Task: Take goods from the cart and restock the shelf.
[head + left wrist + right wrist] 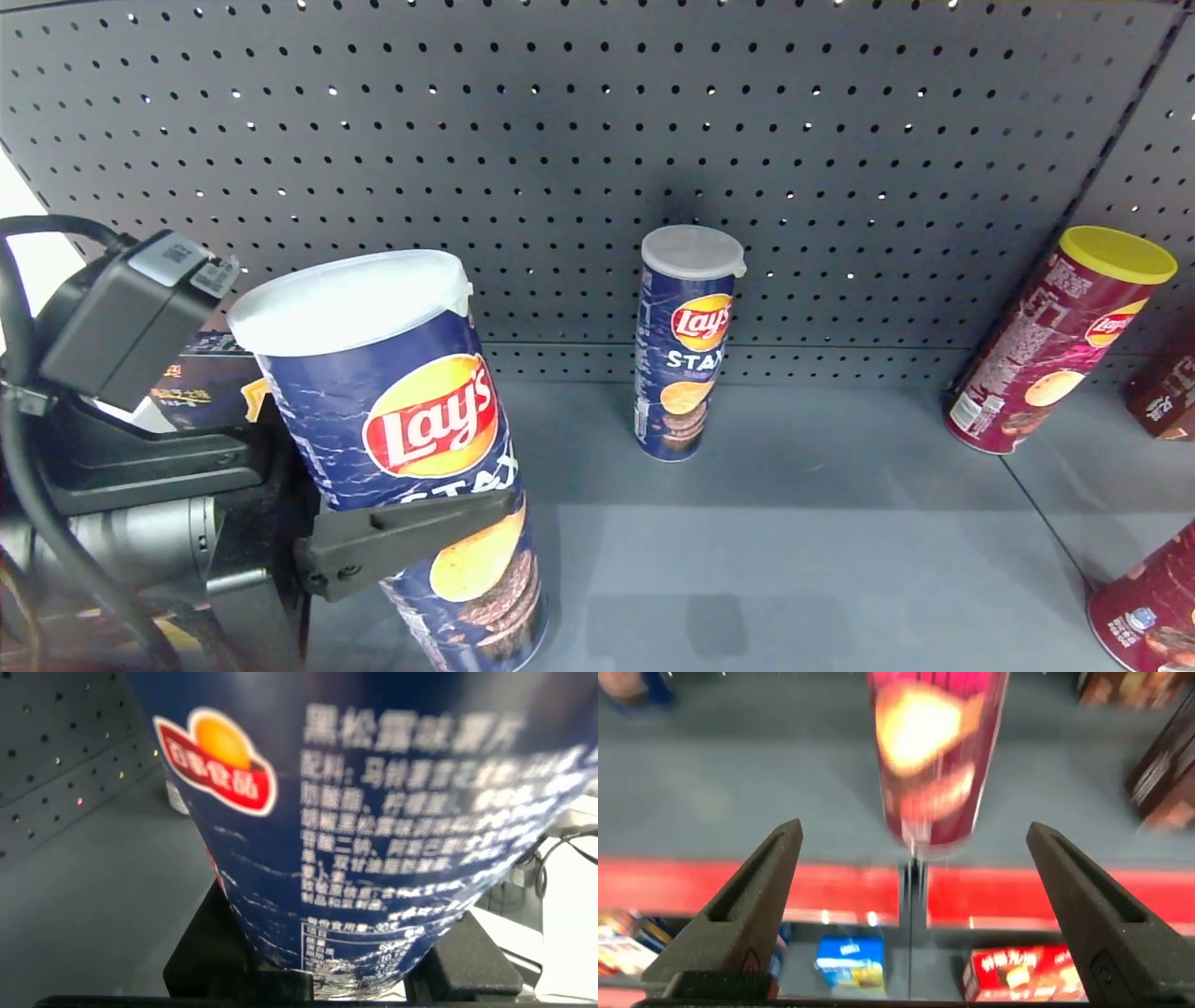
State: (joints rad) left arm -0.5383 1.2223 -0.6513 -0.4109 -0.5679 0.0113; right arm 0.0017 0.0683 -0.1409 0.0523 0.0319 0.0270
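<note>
Left gripper [411,537] is clamped on a navy-blue cylindrical chip can with a cloudy white plastic lid [411,411], one black finger [420,532] crossing the can's lower half. The can sits over the front of the grey shelf board [794,523], on the robot's left side, tilted with the lid leaning left. Can't tell whether its base touches the board yet.

A second matching navy can [686,345] stands upright at the back, against the dark perforated back panel [653,121], well apart from the held one. A maroon can with a yellow lid [1055,345] leans at the far right, and another maroon can [1148,607] shows at the lower right corner.

Right gripper [910,905] hangs wide open and holds nothing. It faces a blurred maroon can [934,756] past the red shelf-edge strip [831,891].

The step looks like placing the held can, so the restock is likely early on. To do it well:
- Bring the can upright before letting go. Released at this tilt, a tall narrow can would probably topple.
- Seat the base flat on the board, in line with the standing navy can and with a gap between them.
- Open the fingers only once the base is fully down.
- Pull straight back so the finger doesn't drag the can.
- Keep the wrist low enough to stay off the back panel.
</note>
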